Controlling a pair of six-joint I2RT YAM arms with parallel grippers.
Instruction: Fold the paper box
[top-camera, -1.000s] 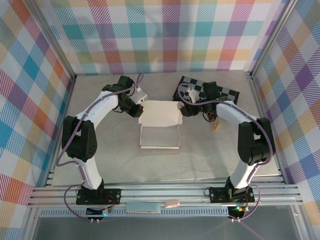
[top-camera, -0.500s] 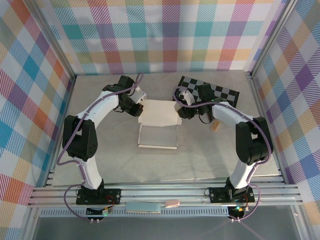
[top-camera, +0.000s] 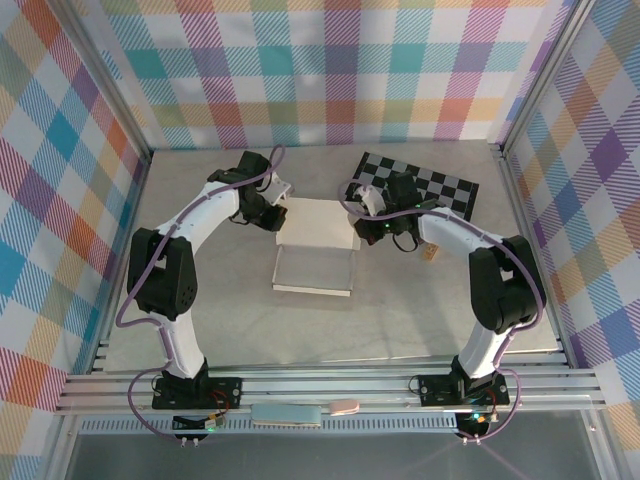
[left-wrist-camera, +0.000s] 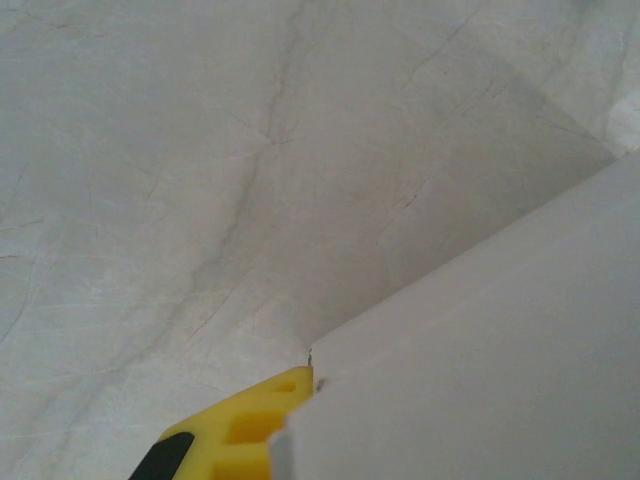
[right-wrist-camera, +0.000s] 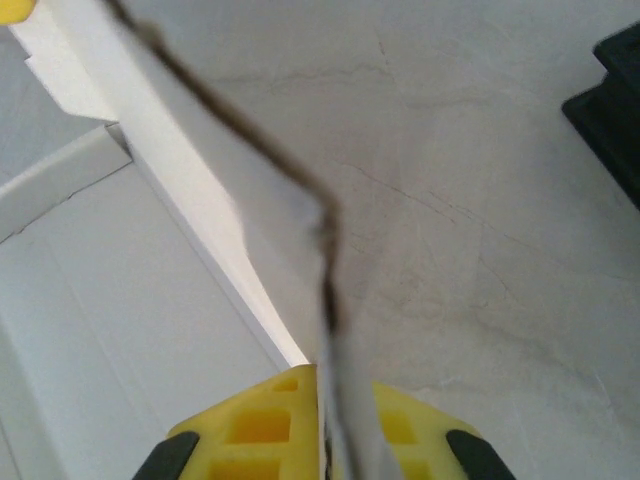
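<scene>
Paper box (top-camera: 313, 262) sits mid-table (top-camera: 200, 320) between my arms, back panel raised. My right gripper (right-wrist-camera: 322, 400) is clamped on the right side flap, card pinched between the yellow fingers (right-wrist-camera: 250, 430). Left gripper (top-camera: 277, 217) is closed at the left back edge, prob. gripping it, but its wrist view is mostly bare table. Risk: if my arms pull unevenly, the thin card creases off the fold line or slips out. Top view gives the whole layout. Right wrist view gives a kink in the flap, too fine to see from above.
</scene>
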